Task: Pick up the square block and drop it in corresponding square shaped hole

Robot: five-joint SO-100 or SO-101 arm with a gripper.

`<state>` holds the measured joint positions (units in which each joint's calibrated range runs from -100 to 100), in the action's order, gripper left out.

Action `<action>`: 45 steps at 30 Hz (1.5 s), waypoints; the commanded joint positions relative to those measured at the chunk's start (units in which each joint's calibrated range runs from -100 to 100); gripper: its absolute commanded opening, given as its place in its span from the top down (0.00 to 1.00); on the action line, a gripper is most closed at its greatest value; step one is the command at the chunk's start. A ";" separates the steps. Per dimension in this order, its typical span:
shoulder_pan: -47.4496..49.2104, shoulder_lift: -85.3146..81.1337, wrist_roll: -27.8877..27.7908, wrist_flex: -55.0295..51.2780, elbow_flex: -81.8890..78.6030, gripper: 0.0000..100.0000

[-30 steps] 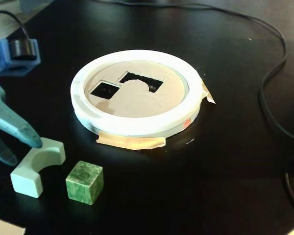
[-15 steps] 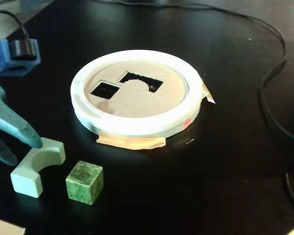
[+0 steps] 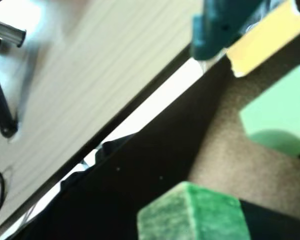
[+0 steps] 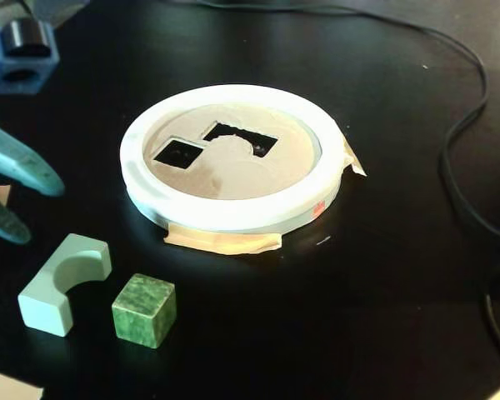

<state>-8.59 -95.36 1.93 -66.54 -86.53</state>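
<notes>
Your jaws [image 4: 21, 208] stood apart and empty at the fixed view's left edge. The green square block [image 4: 144, 310] sat on the black desk [image 4: 383, 300] below and right of them, just beside the pale arch block [image 4: 62, 282]. Only the fixed view showed the square hole [image 4: 178, 153]; the wrist view showed the block [image 3: 195, 214] close underneath.

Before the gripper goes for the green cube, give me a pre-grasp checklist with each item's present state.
1. Gripper open and empty: ok, teal fingers spread, nothing between them.
2. Green cube free to grasp: ok, upright on the black table.
3. Clearance from the arch block: ok, a narrow gap shows between them.
4. Square hole unobstructed: ok.
5. White ring tray secured: ok, taped at its front edge.
6. Gripper aligned over cube: not ok, it sits off to the left in the fixed view.
</notes>
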 commanded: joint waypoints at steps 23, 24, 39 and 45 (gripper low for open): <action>9.09 89.41 0.34 -10.28 67.68 0.15; 9.09 90.57 0.34 -10.28 68.22 0.15; 8.34 106.16 0.34 -9.18 73.60 0.17; 7.84 106.69 0.34 -9.18 73.87 0.17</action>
<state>-0.20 11.64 2.17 -76.14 -17.03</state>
